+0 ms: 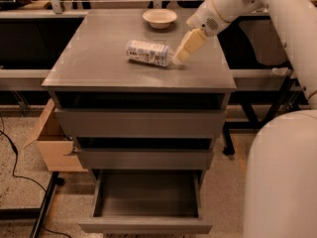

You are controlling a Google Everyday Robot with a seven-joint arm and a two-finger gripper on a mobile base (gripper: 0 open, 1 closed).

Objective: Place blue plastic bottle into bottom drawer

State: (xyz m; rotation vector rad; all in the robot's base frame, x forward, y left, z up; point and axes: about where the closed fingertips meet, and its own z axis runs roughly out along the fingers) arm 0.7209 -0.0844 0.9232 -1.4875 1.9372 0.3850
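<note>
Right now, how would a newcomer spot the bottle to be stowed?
Atop the grey cabinet, near its middle, the blue plastic bottle lies on its side, the end effector at its cap end. Unlike the cream bowl behind it, it is clear with a whitish label.

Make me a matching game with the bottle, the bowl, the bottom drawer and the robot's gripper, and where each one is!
Things:
1. blue plastic bottle
2. bowl
3. bottom drawer
4. gripper

Places or states:
A. pulled out, lowest of the three
B. standing at the back of the cabinet top
C. lying on its side in the middle of the cabinet top
D. low over the cabinet top, right next to the bottle's cap end

Pairs: 1-C, 2-B, 3-A, 4-D
</note>
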